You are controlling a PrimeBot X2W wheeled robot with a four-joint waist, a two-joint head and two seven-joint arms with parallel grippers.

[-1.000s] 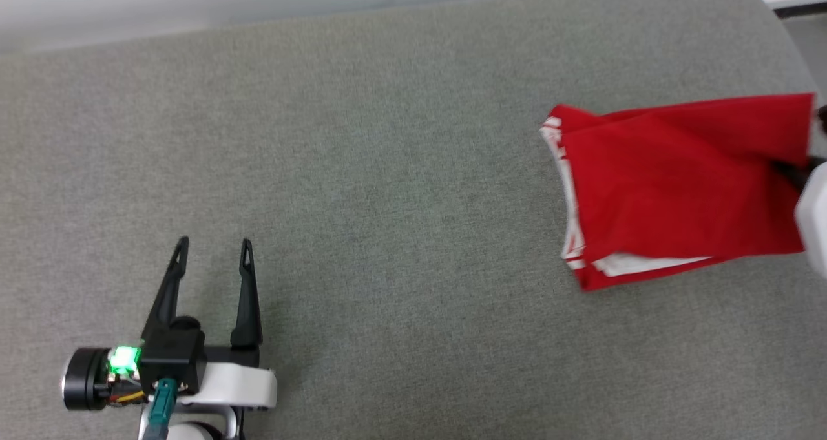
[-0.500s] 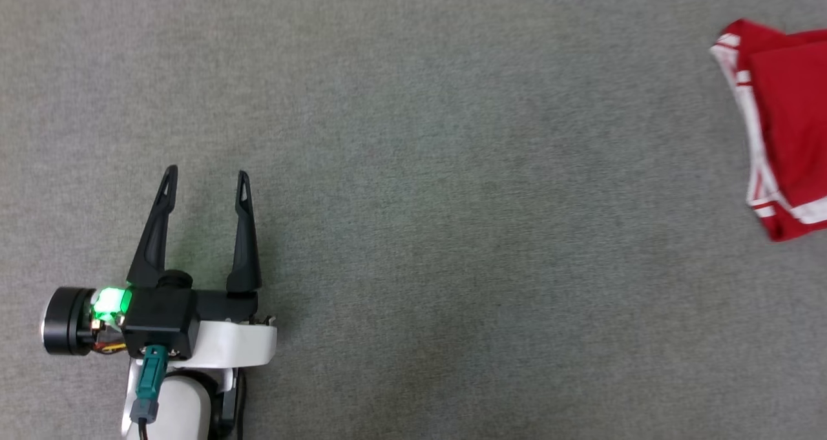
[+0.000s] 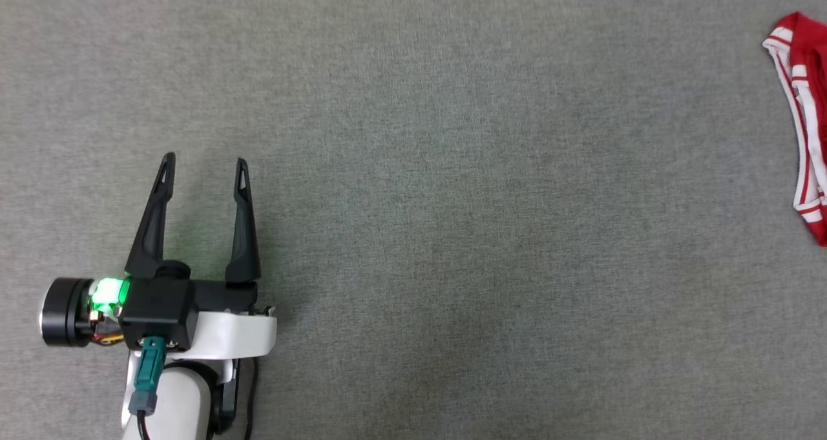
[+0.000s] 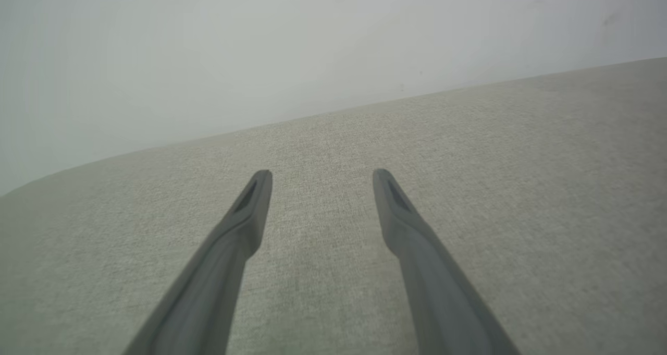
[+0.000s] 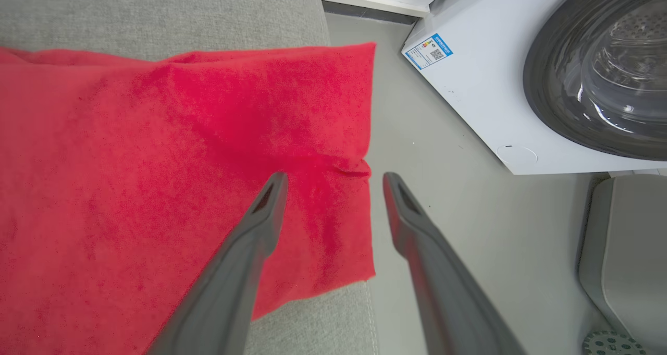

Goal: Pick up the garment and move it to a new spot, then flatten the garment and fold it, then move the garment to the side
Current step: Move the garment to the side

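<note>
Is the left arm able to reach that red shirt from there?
Probably not without a long stretch: nothing blocks the way, but the open left gripper is far across the grey cushion from the garment at its right end.

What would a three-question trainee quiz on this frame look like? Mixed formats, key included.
1. True or false: the right gripper has its fingers shut on the garment.
2. Multiple choice: in the right wrist view, what stands on the floor beyond the end of the grey cushion? A) a washing machine B) a bookshelf C) a bicycle
3. Fill in: in the head view, the garment shows at the far ___ edge of the picture.

Key: 1) False: the fingers stand apart and the garment lies flat on the grey cushion. 2) A. 3) right.
</note>
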